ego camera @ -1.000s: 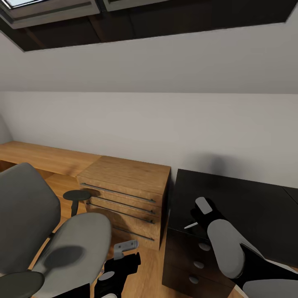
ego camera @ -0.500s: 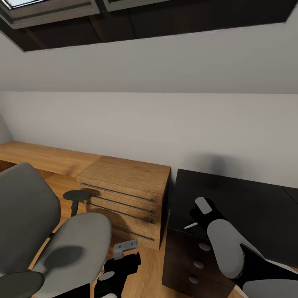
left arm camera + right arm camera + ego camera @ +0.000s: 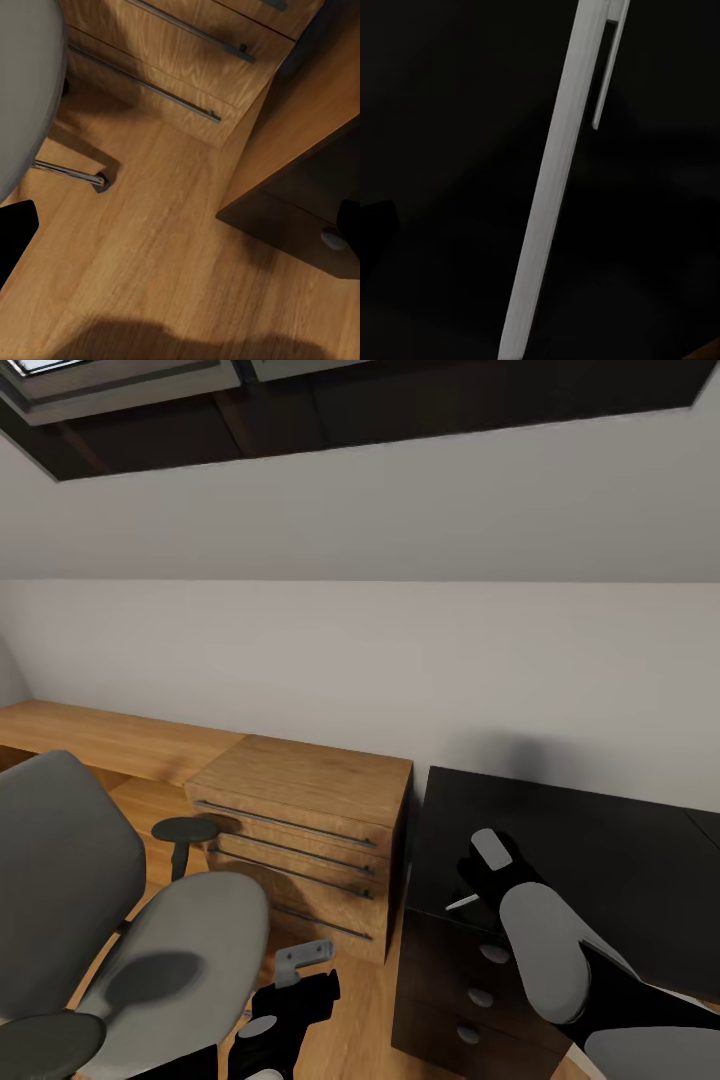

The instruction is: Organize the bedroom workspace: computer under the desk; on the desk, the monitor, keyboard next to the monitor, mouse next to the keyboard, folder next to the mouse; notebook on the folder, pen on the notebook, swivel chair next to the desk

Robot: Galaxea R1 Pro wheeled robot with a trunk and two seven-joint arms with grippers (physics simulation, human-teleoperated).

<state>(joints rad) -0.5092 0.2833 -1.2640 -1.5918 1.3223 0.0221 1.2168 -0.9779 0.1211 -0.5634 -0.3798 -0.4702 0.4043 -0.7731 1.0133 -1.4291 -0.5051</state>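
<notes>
The left tool (image 3: pixel 300 965) hangs low over the plank floor beside the swivel chair (image 3: pixel 150 950), its fingers spread wide and holding nothing. Farther out, the right tool (image 3: pixel 478 890) hovers over the near corner of the black desk (image 3: pixel 600 860), its fingers open above the pen (image 3: pixel 556 187). The pen's long axis runs crosswise to the fingers, one end sticking out toward the wooden drawer chest (image 3: pixel 310 830).

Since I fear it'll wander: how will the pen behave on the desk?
The pen looks slim, straight and rigid, so probably light and stiff. Its rounded barrel may roll on the glossy desk, though the clip might stop it. It lies close beneath the right tool; it isn't gripped.
</notes>
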